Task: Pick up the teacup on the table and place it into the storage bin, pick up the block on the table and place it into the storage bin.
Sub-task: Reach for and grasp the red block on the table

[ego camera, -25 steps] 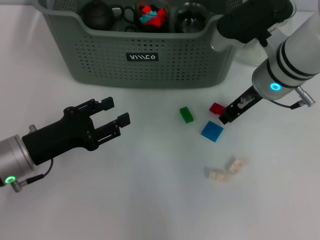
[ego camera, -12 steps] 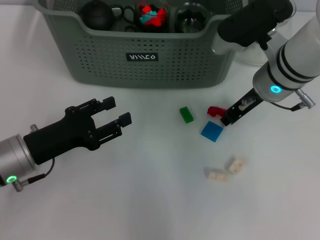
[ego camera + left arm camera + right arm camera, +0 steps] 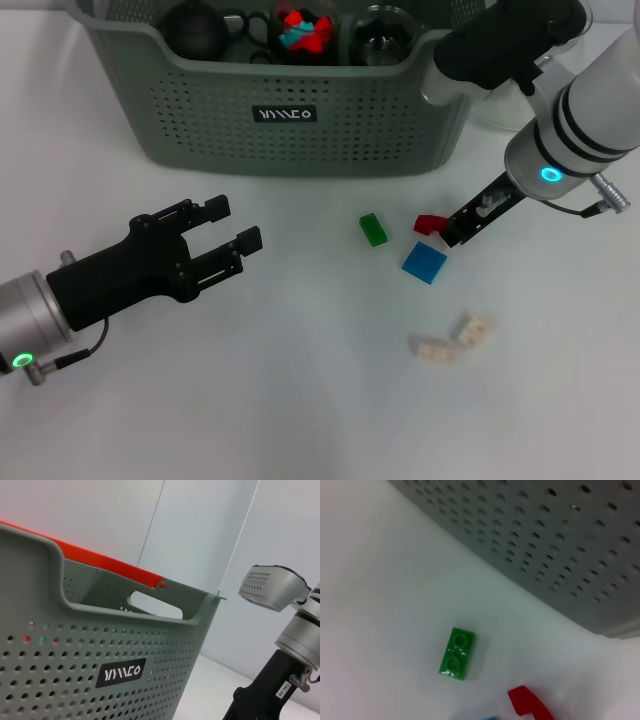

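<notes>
My right gripper (image 3: 441, 232) is closing around the red block (image 3: 429, 223), resting on the table (image 3: 300, 400), its long axis toward the green block (image 3: 373, 229). The storage bin (image 3: 285, 115) lies close behind and above it. My left gripper (image 3: 235, 224) hovers open, empty, well away. A second ago the red block lay flat; now it is still on the table, slightly shifted.

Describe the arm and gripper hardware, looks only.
Left gripper: black, two blocky fingers on a silver wrist with a green ring light and a thin black cable. Right gripper: slim and black, on a white arm with black bands, a cyan ring light and a metal connector.
</notes>
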Robot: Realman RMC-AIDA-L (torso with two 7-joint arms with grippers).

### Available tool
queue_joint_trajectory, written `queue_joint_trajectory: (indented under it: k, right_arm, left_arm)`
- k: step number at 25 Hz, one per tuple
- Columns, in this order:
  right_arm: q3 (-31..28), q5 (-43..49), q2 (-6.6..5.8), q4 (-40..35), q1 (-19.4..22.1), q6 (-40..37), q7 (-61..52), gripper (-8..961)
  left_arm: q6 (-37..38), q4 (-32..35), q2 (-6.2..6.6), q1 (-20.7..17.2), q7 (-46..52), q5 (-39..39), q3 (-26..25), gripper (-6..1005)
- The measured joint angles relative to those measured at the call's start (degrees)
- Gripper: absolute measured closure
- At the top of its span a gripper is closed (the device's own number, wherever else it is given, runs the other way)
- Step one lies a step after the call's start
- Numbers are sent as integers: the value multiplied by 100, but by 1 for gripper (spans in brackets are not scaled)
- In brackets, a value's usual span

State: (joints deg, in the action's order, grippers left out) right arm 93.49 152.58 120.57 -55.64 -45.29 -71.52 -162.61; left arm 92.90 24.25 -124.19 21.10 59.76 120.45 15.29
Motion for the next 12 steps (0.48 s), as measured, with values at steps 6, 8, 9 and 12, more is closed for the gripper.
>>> queue_joint_trajectory:
  k: [6,8,9,12]
  right_arm:
    - [58,-4,12,65,-22,4,8,650]
    - [113,-2,12,97,-25,7,-14,664]
    - [132,-3,12,112,-27,12,-23,670]
    - [142,-12,11,119,-28,29,-28,691]
  left_arm:
    - [0,0,0,-1,0,-1,0,339]
    - [0,0,0,-1,0,-2,0,339]
    - [0,0,0,-1,0,-2,0,339]
    - [0,0,0,4,0,-3,0,339]
